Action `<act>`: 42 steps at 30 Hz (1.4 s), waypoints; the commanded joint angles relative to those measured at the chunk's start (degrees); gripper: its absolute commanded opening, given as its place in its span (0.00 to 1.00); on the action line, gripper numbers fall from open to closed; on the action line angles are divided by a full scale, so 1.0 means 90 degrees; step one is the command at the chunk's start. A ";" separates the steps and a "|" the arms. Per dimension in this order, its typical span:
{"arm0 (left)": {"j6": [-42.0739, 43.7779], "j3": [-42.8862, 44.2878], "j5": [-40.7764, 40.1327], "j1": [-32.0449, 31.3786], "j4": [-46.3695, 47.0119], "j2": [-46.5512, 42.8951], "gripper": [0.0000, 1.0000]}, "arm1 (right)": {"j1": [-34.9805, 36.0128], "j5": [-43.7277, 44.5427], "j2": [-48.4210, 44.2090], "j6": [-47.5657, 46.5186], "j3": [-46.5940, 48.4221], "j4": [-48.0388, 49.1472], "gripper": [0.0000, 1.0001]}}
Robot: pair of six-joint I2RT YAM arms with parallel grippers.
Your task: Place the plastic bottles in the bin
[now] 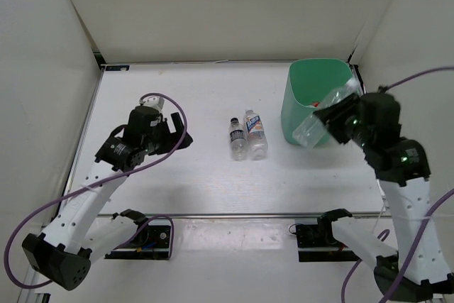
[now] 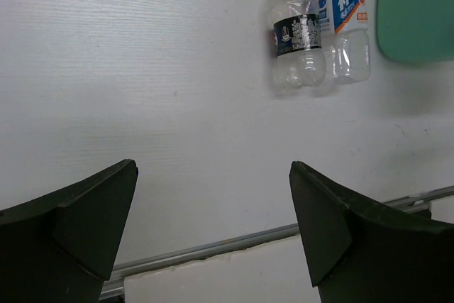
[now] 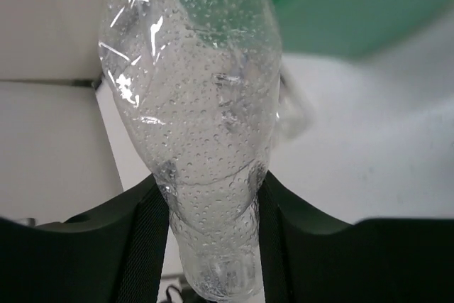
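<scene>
My right gripper (image 1: 339, 115) is shut on the plain clear bottle (image 1: 316, 123), held tilted above the near rim of the mint-green bin (image 1: 301, 97); the bottle (image 3: 195, 104) fills the right wrist view between the jaws, with the bin (image 3: 355, 12) behind it. A bit of red shows inside the bin (image 1: 315, 105). The dark-labelled short bottle (image 1: 237, 138) and the blue-white labelled bottle (image 1: 255, 134) lie side by side mid-table; both show in the left wrist view (image 2: 298, 40) (image 2: 350, 23). My left gripper (image 1: 179, 135) is open and empty, left of them.
White walls enclose the table on three sides. A metal rail (image 1: 234, 214) runs across the near edge, with the arm bases and cables below it. The bin's side (image 2: 415, 8) shows in the left wrist view.
</scene>
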 commanded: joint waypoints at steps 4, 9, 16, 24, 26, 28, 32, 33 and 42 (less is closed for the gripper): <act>-0.0252 0.0019 0.0503 0.0023 0.0518 0.0581 1.00 | 0.0020 0.2199 0.2300 -0.2017 0.2939 0.0406 0.34; -0.0311 0.0517 0.0697 0.0081 0.0646 0.1469 1.00 | -0.0097 0.3149 0.4011 -0.3365 0.4589 0.0876 0.60; -0.0165 0.1707 0.2199 0.0081 0.0782 0.3040 1.00 | -0.0507 0.2692 0.4211 -0.2726 0.4506 0.0204 1.00; -0.0244 0.2432 0.2691 -0.0318 0.1172 0.4536 1.00 | -0.0449 0.1295 0.2366 -0.2246 0.2378 0.0202 1.00; -0.0243 0.2694 0.2623 -0.0446 0.1173 0.5013 1.00 | -0.0449 0.1002 0.1966 -0.2245 0.1947 0.0202 1.00; -0.0243 0.2852 0.2623 -0.0611 0.1173 0.5308 1.00 | -0.0449 0.0865 0.1760 -0.2245 0.1800 0.0202 1.00; -0.0243 0.3086 0.2272 -0.0758 0.1173 0.5845 1.00 | -0.0449 0.0610 0.1457 -0.2440 0.1800 0.0144 1.00; -0.0243 0.3174 0.2271 -0.0758 0.1173 0.5933 1.00 | -0.0449 0.0523 0.1379 -0.2440 0.1867 0.0144 1.00; -0.0243 0.3634 0.2348 -0.0817 0.1173 0.6890 0.90 | -0.0449 0.0317 0.1193 -0.2704 0.2307 -0.0285 1.00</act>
